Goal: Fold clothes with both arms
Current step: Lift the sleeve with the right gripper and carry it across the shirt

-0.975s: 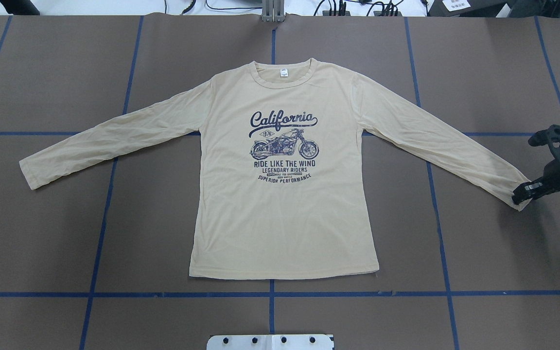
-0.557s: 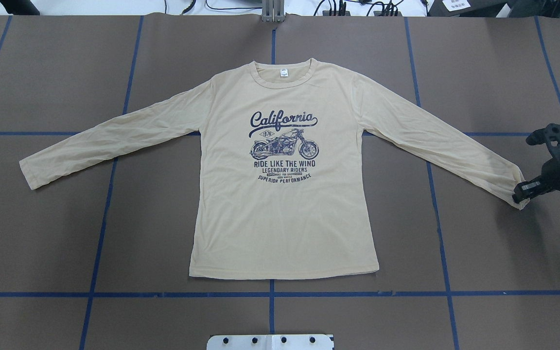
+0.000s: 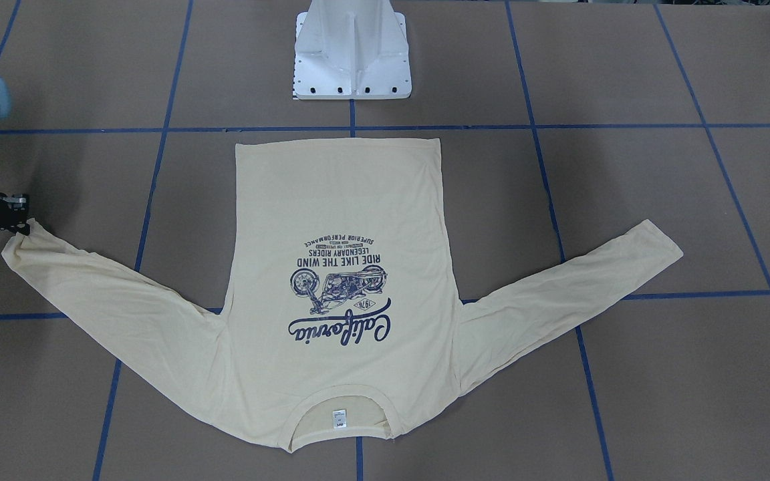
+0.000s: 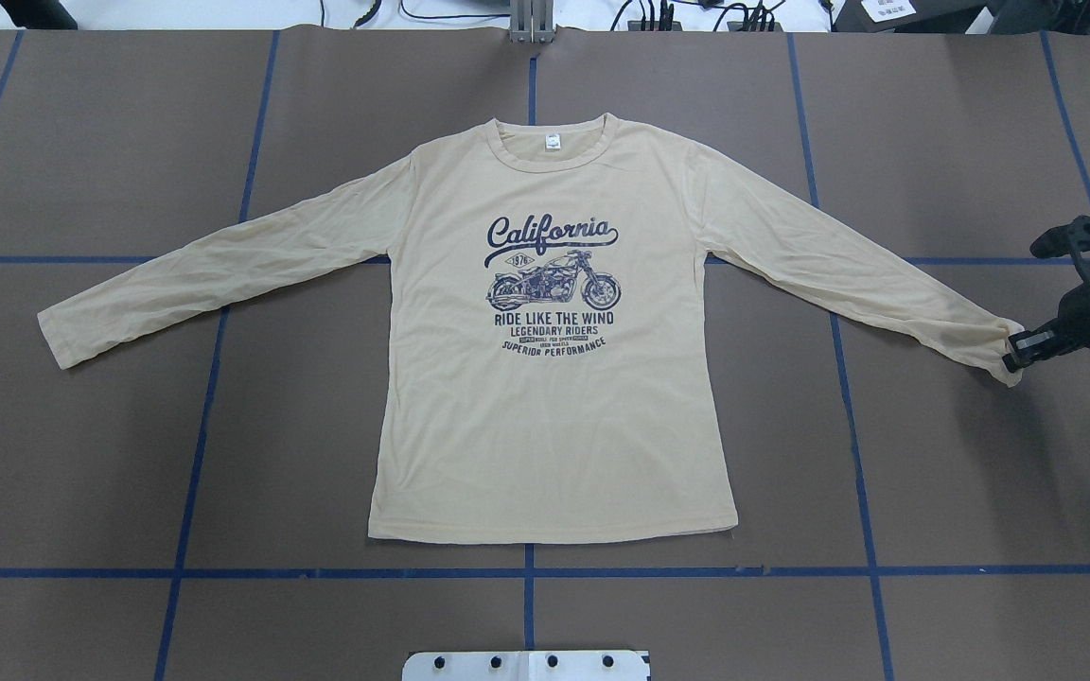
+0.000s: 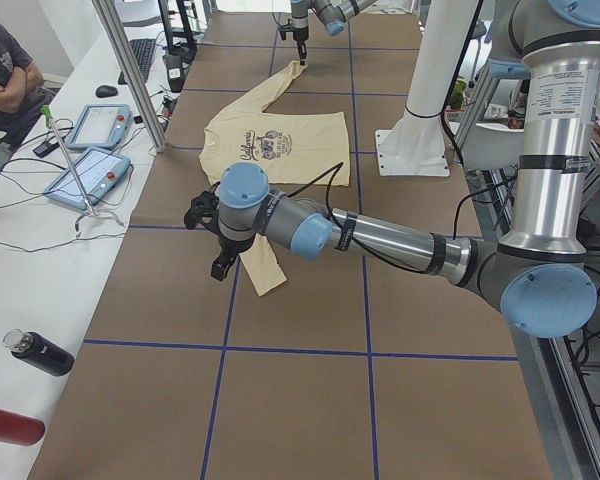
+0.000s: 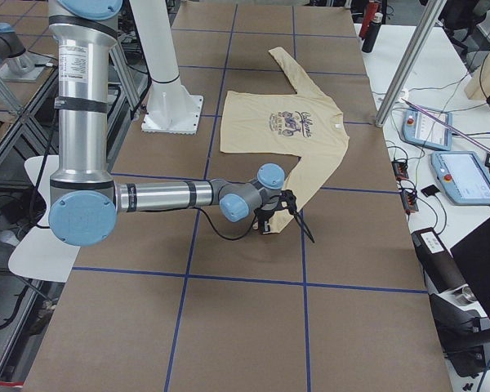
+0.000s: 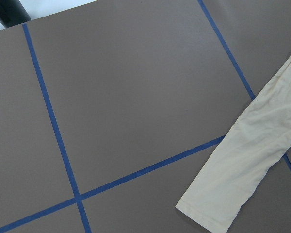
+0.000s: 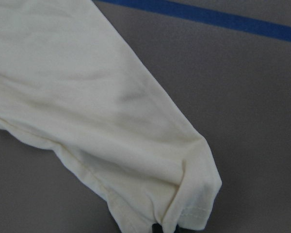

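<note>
Front view: shirt (image 3: 338,200) flat, print up, on brown table (image 3: 625,401), hem twd white pedestal (image 3: 351,60), collar away from it, sleeves spread to both sides. Right gripper (image 3: 22,225) at view's left edge, tips on bunched cuff (image 3: 16,246).

Overhead: same lay, shirt centred on table. Right gripper clenched on that cuff at view's right, fabric puckered at tips.

Ext. left: left gripper (image 5: 220,262) up off table, beside other cuff (image 5: 268,285), apart from it. Released or clenched: can't tell.

Ext. right: right arm (image 6: 188,196) low, stretched out to held cuff.

L wrist: other cuff flat on table, its sleeve lying over blue tape line (image 7: 226,48).

R wrist: held cuff wrinkled, close up. Dark fingertip (image 8: 157,228) at its hem, bottom edge of view.
</note>
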Controlling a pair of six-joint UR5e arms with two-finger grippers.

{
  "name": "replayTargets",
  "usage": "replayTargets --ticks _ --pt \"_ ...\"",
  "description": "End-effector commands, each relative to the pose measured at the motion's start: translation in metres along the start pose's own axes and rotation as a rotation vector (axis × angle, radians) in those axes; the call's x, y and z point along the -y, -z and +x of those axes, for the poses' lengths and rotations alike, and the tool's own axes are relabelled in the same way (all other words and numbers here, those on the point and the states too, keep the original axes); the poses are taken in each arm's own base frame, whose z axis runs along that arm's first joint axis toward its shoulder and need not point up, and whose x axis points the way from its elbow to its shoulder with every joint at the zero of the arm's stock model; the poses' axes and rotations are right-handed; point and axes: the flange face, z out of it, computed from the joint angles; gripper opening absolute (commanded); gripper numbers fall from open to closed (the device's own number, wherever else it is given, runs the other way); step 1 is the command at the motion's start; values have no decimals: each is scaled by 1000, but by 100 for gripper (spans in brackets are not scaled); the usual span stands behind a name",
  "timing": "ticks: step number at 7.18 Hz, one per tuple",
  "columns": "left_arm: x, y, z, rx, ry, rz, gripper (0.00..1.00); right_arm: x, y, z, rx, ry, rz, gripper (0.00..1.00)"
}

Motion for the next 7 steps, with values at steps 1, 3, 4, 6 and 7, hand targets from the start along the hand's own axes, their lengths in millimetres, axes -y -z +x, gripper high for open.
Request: replayTargets --ticks 1,3,4,6,7 --pt "-1 2 5 -46 3 1 99 1 50 -19 48 23 84 0" --pt "-1 4 7 -56 4 2 99 31 106 -83 152 15 174 0" --pt "0 7 10 -55 -2 7 99 55 122 -112 196 29 199 0" --pt "-3 7 9 -55 2 5 99 109 180 -193 296 5 293 0" --pt "-3 6 9 -64 4 4 99 137 206 -237 355 -53 312 0"
